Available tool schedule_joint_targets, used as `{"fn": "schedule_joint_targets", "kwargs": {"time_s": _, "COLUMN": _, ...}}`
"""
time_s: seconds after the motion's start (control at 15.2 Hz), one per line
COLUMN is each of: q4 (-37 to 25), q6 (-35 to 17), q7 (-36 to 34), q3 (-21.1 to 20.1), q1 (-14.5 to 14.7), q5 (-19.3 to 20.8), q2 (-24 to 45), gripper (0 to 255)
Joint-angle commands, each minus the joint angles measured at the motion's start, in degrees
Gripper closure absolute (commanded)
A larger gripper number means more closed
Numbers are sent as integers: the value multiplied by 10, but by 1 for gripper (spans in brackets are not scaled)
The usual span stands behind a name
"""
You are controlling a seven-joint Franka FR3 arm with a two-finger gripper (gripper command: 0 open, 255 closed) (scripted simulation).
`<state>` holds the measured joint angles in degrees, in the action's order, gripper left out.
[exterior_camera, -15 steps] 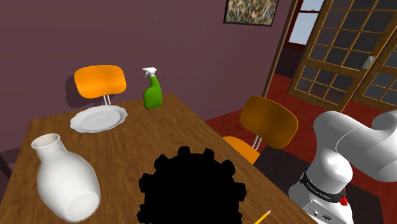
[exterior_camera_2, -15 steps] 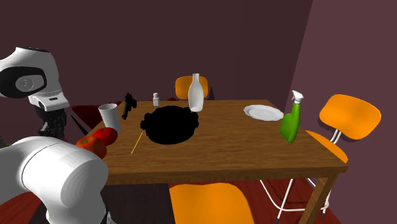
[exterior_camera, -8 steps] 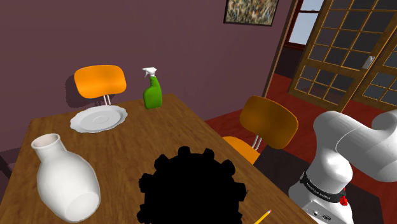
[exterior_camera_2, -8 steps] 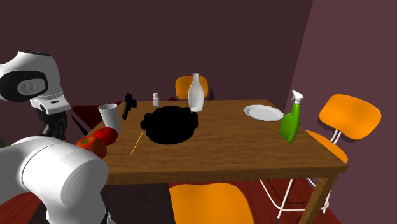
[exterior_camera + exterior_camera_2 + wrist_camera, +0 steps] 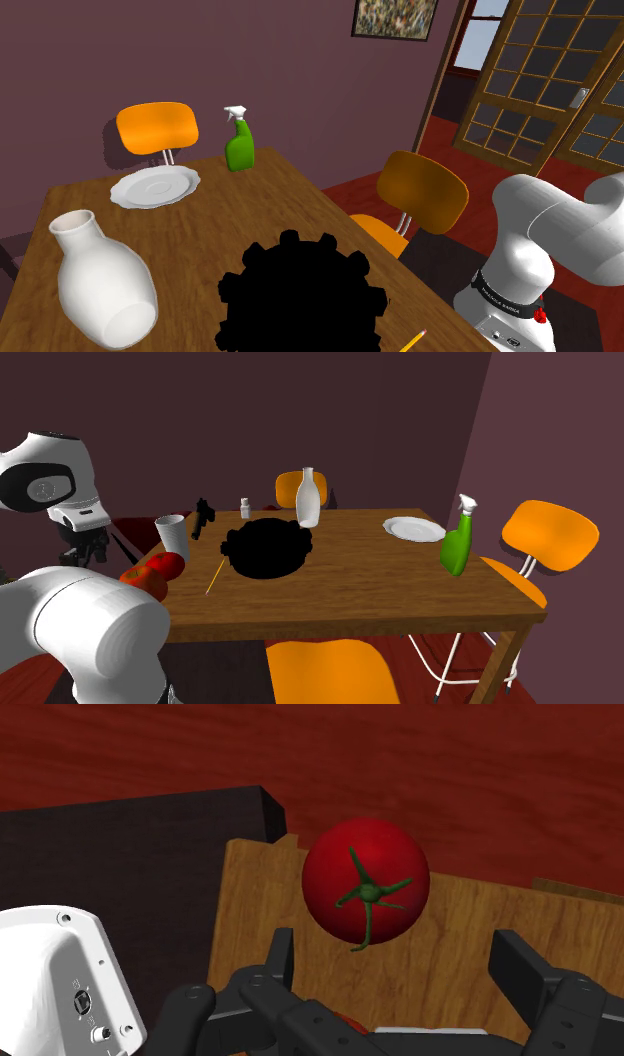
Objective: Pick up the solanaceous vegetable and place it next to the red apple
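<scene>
A deep red tomato [image 5: 366, 892] with a green stem lies on the wooden table [image 5: 462, 936] close to its corner. My gripper [image 5: 400, 966] hangs over it, open. The two black fingers [image 5: 281, 962] stand wide apart, and the tomato lies just beyond them, touching neither. In the second exterior view the gripper [image 5: 82, 547] hangs under the white hand at the table's left end. Beside it sit two red round things [image 5: 157, 570] close together; I cannot tell there which is the apple.
A white cup [image 5: 171, 536], a yellow pencil [image 5: 214, 577] and a black pot-shaped blot [image 5: 266, 548] lie near the red things. Farther along are a white vase [image 5: 307, 498], a plate [image 5: 414, 529] and a green spray bottle [image 5: 457, 542]. Orange chairs [image 5: 422, 190] ring the table.
The white hand dipped slightly toward the table's corner, then held still. The black gripper under it looks wider now. Nothing on the table has shifted.
</scene>
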<state>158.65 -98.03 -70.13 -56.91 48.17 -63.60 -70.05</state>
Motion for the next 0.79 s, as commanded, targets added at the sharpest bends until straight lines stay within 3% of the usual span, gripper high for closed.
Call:
{"fn": "schedule_joint_targets", "kwargs": {"time_s": 0.0, "q4": -8, "q6": 15, "q7": -3, "q3": 22, "q1": -1, "q5": 20, "q2": -4, "gripper": 0}}
{"fn": "schedule_joint_targets", "kwargs": {"time_s": 0.2, "q4": -36, "q6": 55, "q7": -9, "q3": 78, "q1": -9, "q5": 71, "q2": -9, "gripper": 0}}
{"fn": "schedule_joint_targets", "kwargs": {"time_s": 0.73, "q4": -36, "q6": 55, "q7": -8, "q3": 78, "q1": -9, "q5": 70, "q2": -9, "gripper": 0}}
